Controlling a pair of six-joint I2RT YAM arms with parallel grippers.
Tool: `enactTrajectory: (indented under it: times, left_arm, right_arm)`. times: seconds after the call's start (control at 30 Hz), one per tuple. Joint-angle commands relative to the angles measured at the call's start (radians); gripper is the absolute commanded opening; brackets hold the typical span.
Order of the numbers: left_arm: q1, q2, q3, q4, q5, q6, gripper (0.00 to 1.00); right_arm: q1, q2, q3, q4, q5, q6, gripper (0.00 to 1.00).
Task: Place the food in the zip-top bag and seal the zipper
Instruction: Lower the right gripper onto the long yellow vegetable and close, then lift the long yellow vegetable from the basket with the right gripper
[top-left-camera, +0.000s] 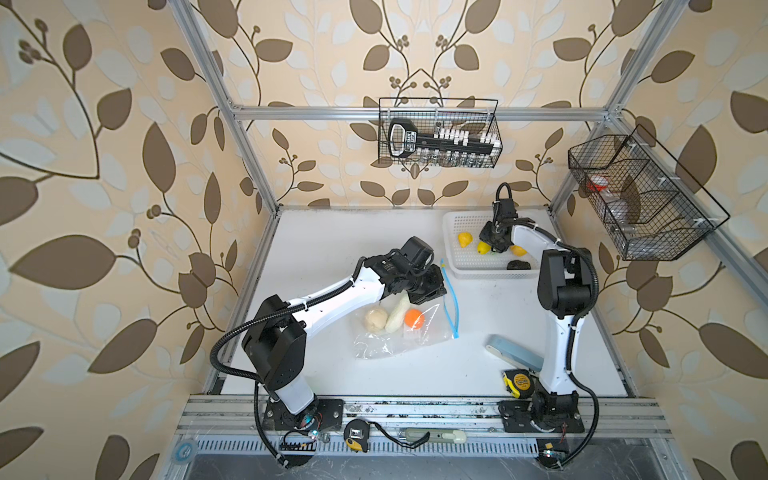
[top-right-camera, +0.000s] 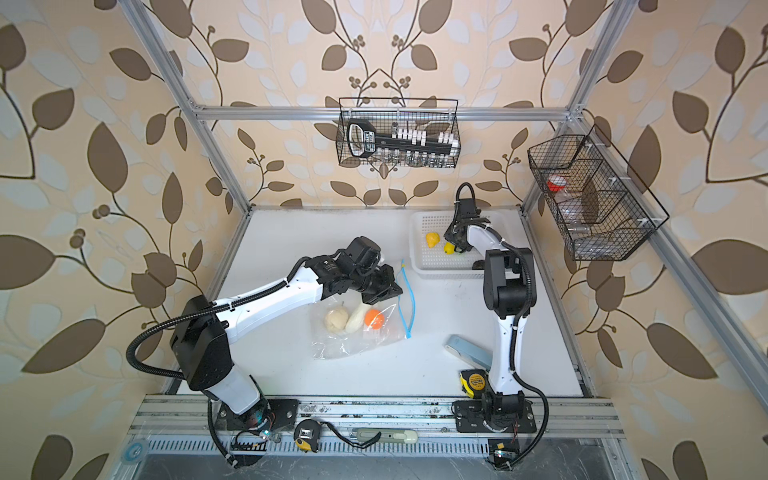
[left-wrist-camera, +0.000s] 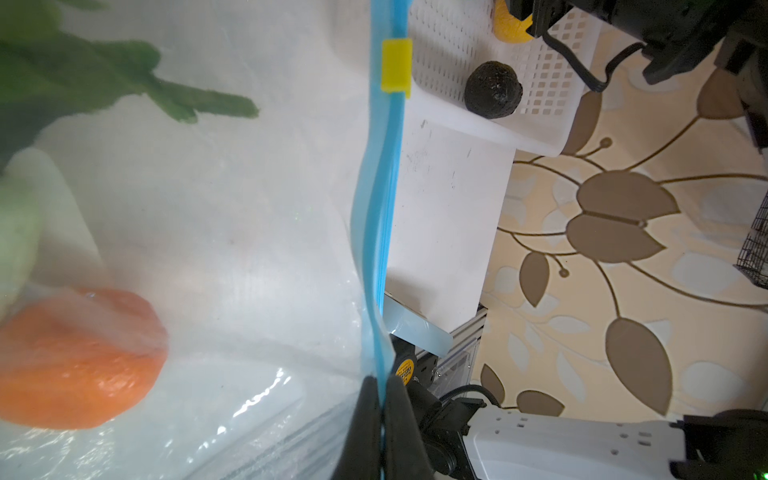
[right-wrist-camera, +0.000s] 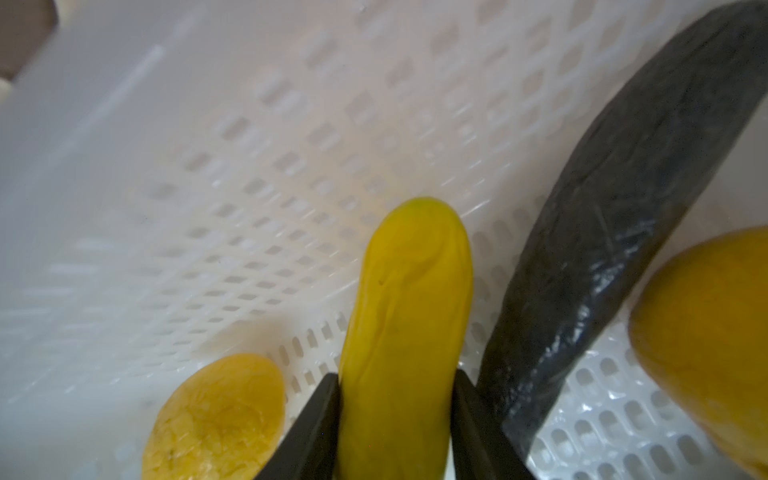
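Mid-loading: left claw (left-wrist-camera: 380, 384) pinches the light-blue zipper strip (left-wrist-camera: 376, 208) of the clear crinkly bag (left-wrist-camera: 249, 216); right claw (right-wrist-camera: 395, 380) squeezes a long yellow toy fruit (right-wrist-camera: 411, 286) in the white perforated basket (right-wrist-camera: 249, 158); next, lift it toward the bag's mouth.

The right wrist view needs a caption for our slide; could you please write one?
Right tool grips a yellow toy fruit inside the white perforated basket, beside a dark green piece.

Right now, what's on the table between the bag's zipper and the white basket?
Nothing: bare table separates the zipper from the basket, as both top views show.
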Motion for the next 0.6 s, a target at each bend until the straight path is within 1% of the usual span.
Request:
enactTrajectory:
  times: [0.0,0.37,0.57]
  left_arm:
    - [-0.009,-0.058,-0.023,0.002,-0.009,0.015,0.0]
    - [-0.011,-0.078,-0.031,-0.001,-0.021,0.018,0.0]
    - [-0.009,-0.073,-0.024,-0.001,-0.023,0.018,0.0]
  right_arm:
    - [-0.001,-0.065,-0.028,0.022,-0.03,0.02,0.4]
    - [-0.001,-0.145,-0.076,0.028,-0.035,0.023,0.38]
    - [-0.001,-0.23,-0.148,0.042,-0.041,0.019,0.38]
